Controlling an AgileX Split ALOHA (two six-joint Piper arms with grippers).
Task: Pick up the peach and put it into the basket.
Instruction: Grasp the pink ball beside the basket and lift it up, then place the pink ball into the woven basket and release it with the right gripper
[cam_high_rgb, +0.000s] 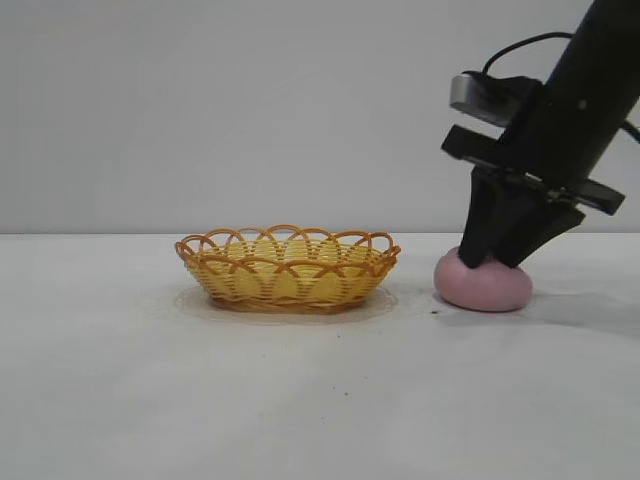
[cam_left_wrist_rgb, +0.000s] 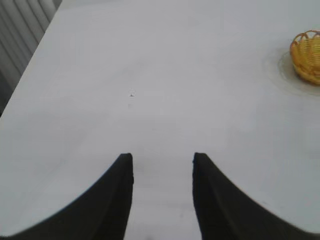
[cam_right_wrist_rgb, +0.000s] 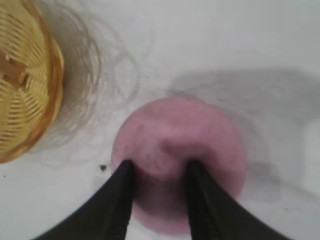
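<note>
The peach (cam_high_rgb: 484, 283) is seen resting on the white table (cam_high_rgb: 300, 400), at the right of the scene, just beside the basket (cam_high_rgb: 288, 268) and apart from it. The basket is located near the middle of the table, upright, with nothing visible inside it.

The right gripper (cam_high_rgb: 493, 259) is lowered onto the peach from above, its arm slanting in from the upper right. In the right wrist view, the two dark fingers (cam_right_wrist_rgb: 117, 200) are seen spread over the top of the peach (cam_right_wrist_rgb: 175, 145), with pink surface visible in the gap between them. The tips lie against the fruit's upper surface rather than around its sides; the jaws are parted and no grip is made. The peach is still seated on the table.

The left gripper (cam_left_wrist_rgb: 162, 162) is shown only in its own wrist view, held over bare table, jaws apart and holding nothing. The basket (cam_left_wrist_rgb: 307, 55) is seen well away from it
</note>
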